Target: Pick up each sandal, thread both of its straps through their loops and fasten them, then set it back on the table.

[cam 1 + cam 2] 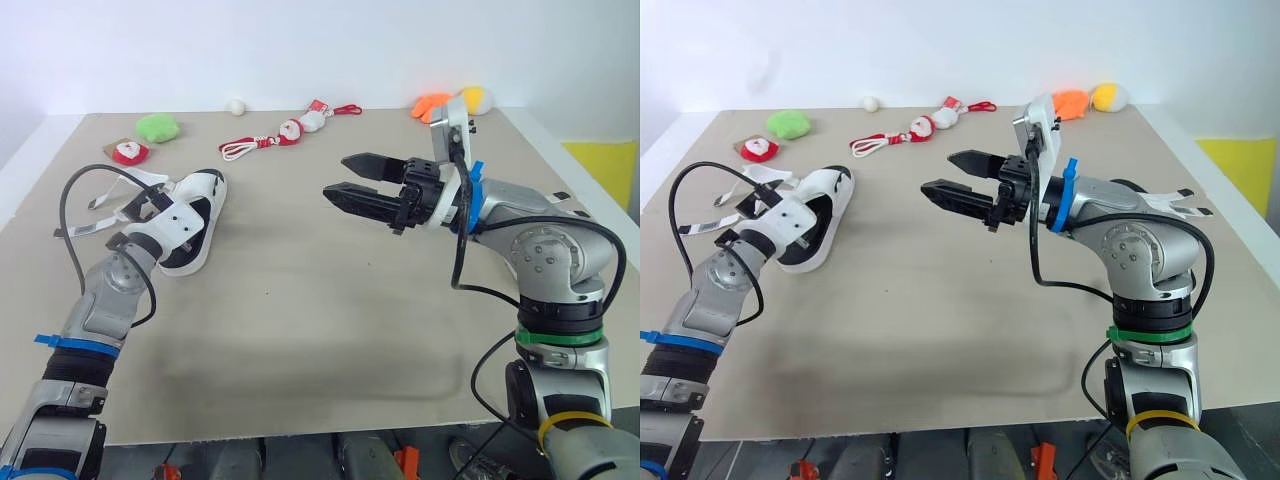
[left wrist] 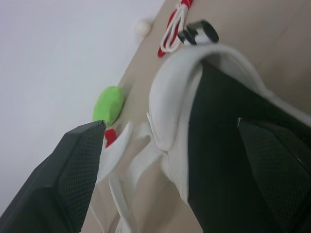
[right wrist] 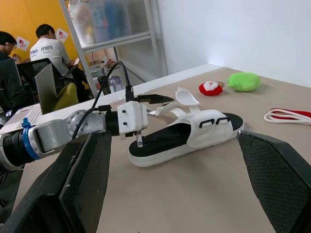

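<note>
- Table [image 1: 320, 330]: a beige top, bare across its middle and near part
- Sandal [image 1: 203, 200]: white with a black footbed, lying sole-down on the left side of the table, its length running from near-left to far-right
- Right gripper [image 1: 336, 177]: held above the middle of the table and pointing left toward the sandal; its two black fingers stand wide apart and hold nothing
- Left gripper [image 2: 170, 122]: at the sandal's near end; the fingers are spread well apart, one over the black footbed and one outside the white side wall, not closed on it
- Straps [image 1: 768, 176]: white and unfastened, splayed on the table just left of the sandal
- Soft toys along the far edge: green plush [image 1: 158, 126] and small red-and-white figure [image 1: 129, 152] far left, corded red-and-white toy [image 1: 285, 133] far centre, orange plush [image 1: 430, 104] and yellow plush [image 1: 474, 98] far right
- White ball [image 1: 236, 105]: at the far edge, between the green plush and the corded toy
</note>
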Motion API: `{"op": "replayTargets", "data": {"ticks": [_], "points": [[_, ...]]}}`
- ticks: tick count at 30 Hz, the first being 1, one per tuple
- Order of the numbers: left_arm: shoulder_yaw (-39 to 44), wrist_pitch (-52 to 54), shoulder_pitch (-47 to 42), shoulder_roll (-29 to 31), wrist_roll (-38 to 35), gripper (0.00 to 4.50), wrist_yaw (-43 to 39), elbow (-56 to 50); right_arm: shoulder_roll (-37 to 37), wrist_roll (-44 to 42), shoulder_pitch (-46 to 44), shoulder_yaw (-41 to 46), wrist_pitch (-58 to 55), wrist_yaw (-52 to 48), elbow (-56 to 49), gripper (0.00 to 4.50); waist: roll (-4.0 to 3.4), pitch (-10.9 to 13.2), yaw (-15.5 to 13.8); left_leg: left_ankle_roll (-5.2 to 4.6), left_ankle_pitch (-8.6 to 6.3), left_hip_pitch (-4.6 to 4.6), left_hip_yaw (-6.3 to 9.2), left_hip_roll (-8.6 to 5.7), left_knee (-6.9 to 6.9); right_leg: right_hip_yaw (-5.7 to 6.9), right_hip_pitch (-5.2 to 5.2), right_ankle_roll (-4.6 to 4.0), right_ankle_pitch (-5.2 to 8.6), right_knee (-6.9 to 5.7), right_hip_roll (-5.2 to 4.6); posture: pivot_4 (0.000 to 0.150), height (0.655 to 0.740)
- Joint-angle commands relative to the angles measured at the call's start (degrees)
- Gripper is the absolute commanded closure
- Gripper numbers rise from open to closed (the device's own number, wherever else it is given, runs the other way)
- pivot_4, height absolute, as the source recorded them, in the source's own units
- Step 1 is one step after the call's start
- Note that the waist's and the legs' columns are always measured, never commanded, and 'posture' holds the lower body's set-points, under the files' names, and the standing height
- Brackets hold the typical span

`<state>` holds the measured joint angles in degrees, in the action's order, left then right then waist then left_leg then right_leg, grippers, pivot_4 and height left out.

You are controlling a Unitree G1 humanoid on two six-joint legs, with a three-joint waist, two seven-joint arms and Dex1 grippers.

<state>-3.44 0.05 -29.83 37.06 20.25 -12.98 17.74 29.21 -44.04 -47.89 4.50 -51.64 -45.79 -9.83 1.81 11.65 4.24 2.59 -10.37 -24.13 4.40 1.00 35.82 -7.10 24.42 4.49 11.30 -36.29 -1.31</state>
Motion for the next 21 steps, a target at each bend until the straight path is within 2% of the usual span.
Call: {"op": "replayTargets", "data": {"ticks": [1, 8, 10, 12, 18, 21], "points": [[-1.2, -2.6, -4.0, 0.6, 2.4, 0.00, 1.9, 3.5, 0.6, -2.1, -1.6, 0.4, -0.8, -0.6, -2.9, 0.05, 0.00, 0.0, 0.0, 0.00, 0.00, 0.00, 0.00, -0.01, 0.01, 0.00, -0.01, 0.00, 0.00, -0.01, -0.01, 0.150, 0.7400], [-3.7, -6.5, -10.3, -0.3, 4.1, 0.00, 3.5, 13.6, 0.9, -2.6, -0.9, 0.2, -1.1, -0.4, -3.6, 0.05, 0.00, 0.0, 0.0, 0.06, 0.04, -0.01, 0.01, -0.01, 0.06, 0.02, -0.01, 0.02, -0.01, -0.05, -0.01, 0.150, 0.7400], [-4.5, -7.7, -11.6, -0.4, 4.5, 0.57, 3.9, 16.3, 0.8, -2.6, -0.8, 0.3, -1.1, -0.1, -3.9, 0.00, 0.00, 0.0, 0.0, 0.06, 0.04, -0.02, 0.02, -0.01, 0.05, 0.02, 0.01, 0.02, -0.01, -0.06, -0.01, 0.150, 0.7400], [-5.0, -9.1, -12.5, -0.5, 4.4, 1.35, 4.0, 18.7, 0.7, -2.7, -0.6, 0.3, -1.1, 0.3, -4.1, 0.00, 0.00, 0.0, 0.0, 0.06, 0.04, -0.02, 0.02, -0.01, 0.05, 0.02, 0.00, 0.02, -0.01, -0.06, -0.01, 0.150, 0.7400], [-6.1, -13.2, -15.6, -0.3, 4.7, 4.38, 4.5, 26.0, 0.8, -2.8, 0.0, 0.5, -1.1, 1.3, -4.9, 0.00, 0.00, 0.0, 0.0, 0.03, 0.06, -0.01, 0.04, -0.02, 0.06, 0.03, 0.01, 0.03, -0.01, -0.12, -0.01, 0.150, 0.7400], [-6.5, -14.9, -17.4, -0.3, 5.0, 4.45, 4.6, 29.1, 0.8, -2.8, 0.3, 0.5, -1.0, 1.6, -5.3, 0.00, -0.01, 0.0, 0.0, 0.05, 0.17, -0.01, 0.03, -0.02, 0.09, 0.04, -0.02, 0.09, -0.04, -0.17, -0.01, 0.150, 0.7400]]}}
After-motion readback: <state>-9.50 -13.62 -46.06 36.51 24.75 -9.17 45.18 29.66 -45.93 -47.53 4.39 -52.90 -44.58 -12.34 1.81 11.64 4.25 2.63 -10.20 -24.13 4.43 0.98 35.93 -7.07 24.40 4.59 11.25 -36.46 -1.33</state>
